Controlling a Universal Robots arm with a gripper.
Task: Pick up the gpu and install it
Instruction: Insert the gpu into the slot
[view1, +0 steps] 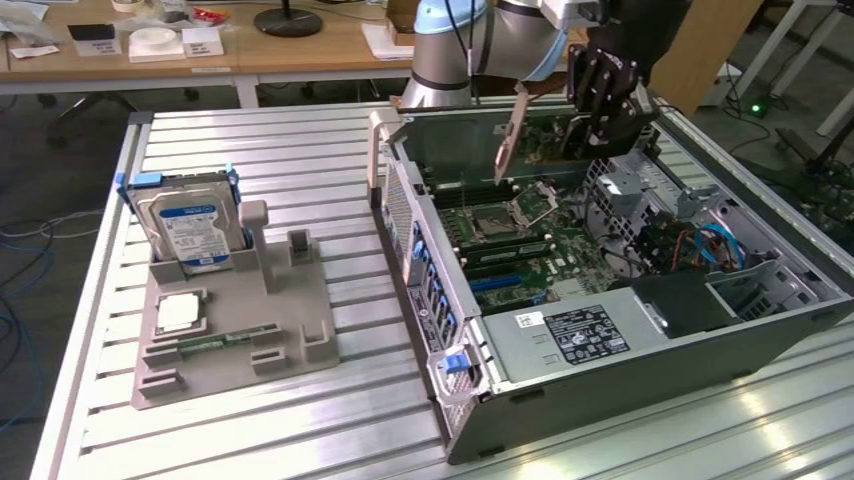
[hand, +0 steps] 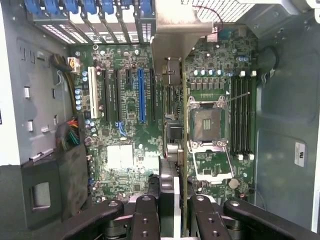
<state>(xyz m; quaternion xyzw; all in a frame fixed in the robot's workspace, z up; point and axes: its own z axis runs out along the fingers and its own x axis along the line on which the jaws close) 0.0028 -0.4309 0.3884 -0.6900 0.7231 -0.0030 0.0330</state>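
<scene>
On the ribbed aluminium table (view1: 267, 150), one grey moulded holder (view1: 300, 330) carries one silver hard drive (view1: 187, 225) upright and one square silver processor (view1: 180, 312). Beside it, one open steel computer case (view1: 641, 370) exposes a green motherboard (hand: 125, 120) with one long blue slot (hand: 141, 95). Above the board, the black gripper (hand: 172, 210) pinches the gpu (view1: 554, 140) edge-down, its flat metal bracket (view1: 507, 140) hanging free.
</scene>
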